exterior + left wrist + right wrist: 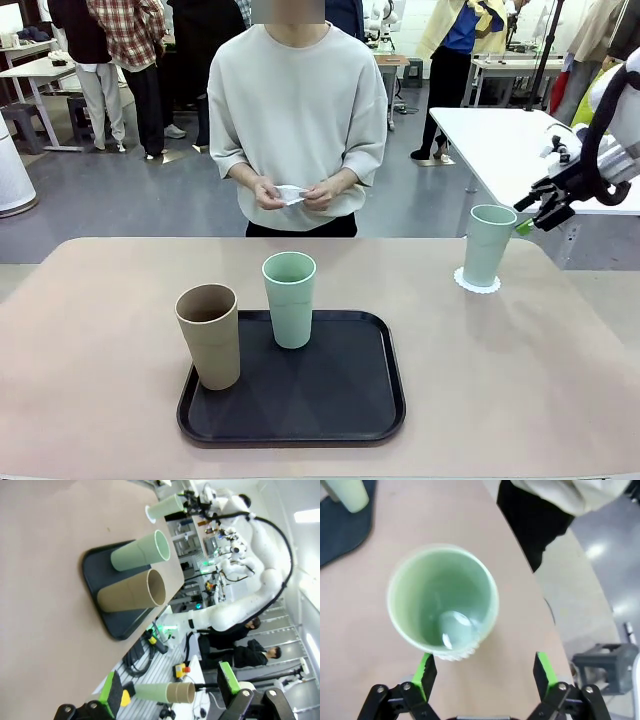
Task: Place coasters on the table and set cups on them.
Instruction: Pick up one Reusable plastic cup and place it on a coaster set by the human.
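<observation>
- One mint cup (pixel 491 245) stands on a coaster (pixel 477 281) at the far right of the table (pixel 100 300). Your right gripper (pixel 485 667) hovers just beside it, fingers spread and empty.
- The tan cup (pixel 210 335) and second mint cup (pixel 290 298) wait on the black tray (pixel 385 400).
- The person's hands (pixel 295 192) hold what looks like another coaster.
- Your left gripper (pixel 170 687) hangs well apart, jaws wide.
- Next, probably: wait for that coaster to be laid, then grasp a cup from the tray.

Black tray (pixel 340 400) with rounded corners lies flat in the middle, toward the near side. Someone in a light grey sweatshirt (pixel 297 110) is standing at the far side, facing this way. Further back, there's a person in a plaid shirt (pixel 128 35) on the left and one in a yellow jacket (pixel 445 28) on the right. A white tabletop (pixel 500 135) sits off to the far right, with grey floor (pixel 130 200) all around.
</observation>
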You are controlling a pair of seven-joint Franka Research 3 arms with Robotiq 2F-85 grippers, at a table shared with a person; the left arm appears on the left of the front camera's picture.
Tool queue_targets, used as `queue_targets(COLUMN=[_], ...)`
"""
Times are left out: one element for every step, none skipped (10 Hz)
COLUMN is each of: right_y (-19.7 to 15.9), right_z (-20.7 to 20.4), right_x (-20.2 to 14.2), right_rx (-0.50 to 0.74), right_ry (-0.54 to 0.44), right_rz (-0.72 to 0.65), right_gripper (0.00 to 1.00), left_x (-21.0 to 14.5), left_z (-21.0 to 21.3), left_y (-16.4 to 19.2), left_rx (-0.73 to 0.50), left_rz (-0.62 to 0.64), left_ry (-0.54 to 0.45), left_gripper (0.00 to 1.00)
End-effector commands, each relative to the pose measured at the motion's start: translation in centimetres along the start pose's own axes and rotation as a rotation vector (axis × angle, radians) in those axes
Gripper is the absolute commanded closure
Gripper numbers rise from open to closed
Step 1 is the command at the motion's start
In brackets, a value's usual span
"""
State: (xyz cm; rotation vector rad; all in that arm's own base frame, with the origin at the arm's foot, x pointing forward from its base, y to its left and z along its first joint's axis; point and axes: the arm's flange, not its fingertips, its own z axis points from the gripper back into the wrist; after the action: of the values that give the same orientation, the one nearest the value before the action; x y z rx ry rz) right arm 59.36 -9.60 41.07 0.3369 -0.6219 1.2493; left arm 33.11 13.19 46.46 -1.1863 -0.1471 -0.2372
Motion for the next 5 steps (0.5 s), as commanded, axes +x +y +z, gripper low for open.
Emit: queue_targets(right_y=[8.3, 12.1, 14.8, 16.7, 17.5], right_z=[0.6, 0.7, 0.8, 1.4, 1.6], right_x=[4.6, 6.6, 7.7, 8.4, 9.1], right_rx=[-0.021, -0.037, -0.055, -0.099, -0.142], right_ry=[0.079, 0.11, 0.148, 0.186, 0.201], right_rz=[0.056, 0.156, 0.238, 0.293, 0.304], right_gripper=[0.0, 0.0, 0.0, 0.0, 0.0], left_x=[-0.1, -0.1, -0.1, -0.1, -0.1], left_z=[0.2, 0.2, 0.2, 0.2, 0.2], left_y=[-0.1, -0.1, -0.1, -0.1, -0.1], left_rx=[-0.012, -0.012, -0.012, -0.012, -0.012], left_rz=[-0.006, -0.006, -0.006, -0.006, -0.006], left_ry=[-0.005, -0.005, -0.005, -0.005, -0.005], left_gripper=[0.0, 0.0, 0.0, 0.0, 0.0])
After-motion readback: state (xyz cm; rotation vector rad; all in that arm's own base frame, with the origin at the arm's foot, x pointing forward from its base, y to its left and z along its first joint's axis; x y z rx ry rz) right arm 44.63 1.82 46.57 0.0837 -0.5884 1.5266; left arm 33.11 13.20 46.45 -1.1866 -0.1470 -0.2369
